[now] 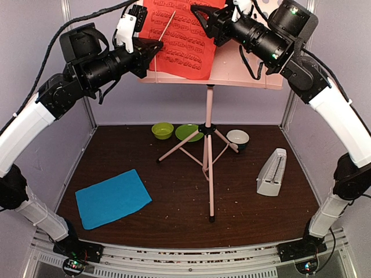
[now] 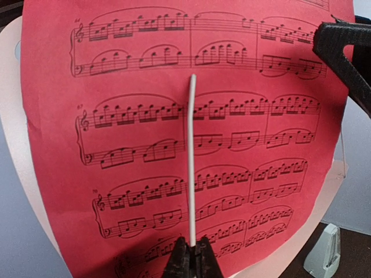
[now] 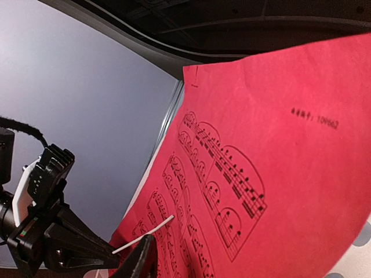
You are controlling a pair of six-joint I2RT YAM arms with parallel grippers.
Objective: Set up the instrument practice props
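Fully closed L gripper (image 2: 191, 248) on rod (image 2: 192, 156)

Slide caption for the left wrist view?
Left fingers pinch a white rod across the red page on the stand; metronome lower right.

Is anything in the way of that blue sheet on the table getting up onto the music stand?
Nothing lies on the cyan sheet itself. Up on the music stand, though, the red page already covers about the left half of the desk, and the left gripper is shut on a thin white rod lying across it.
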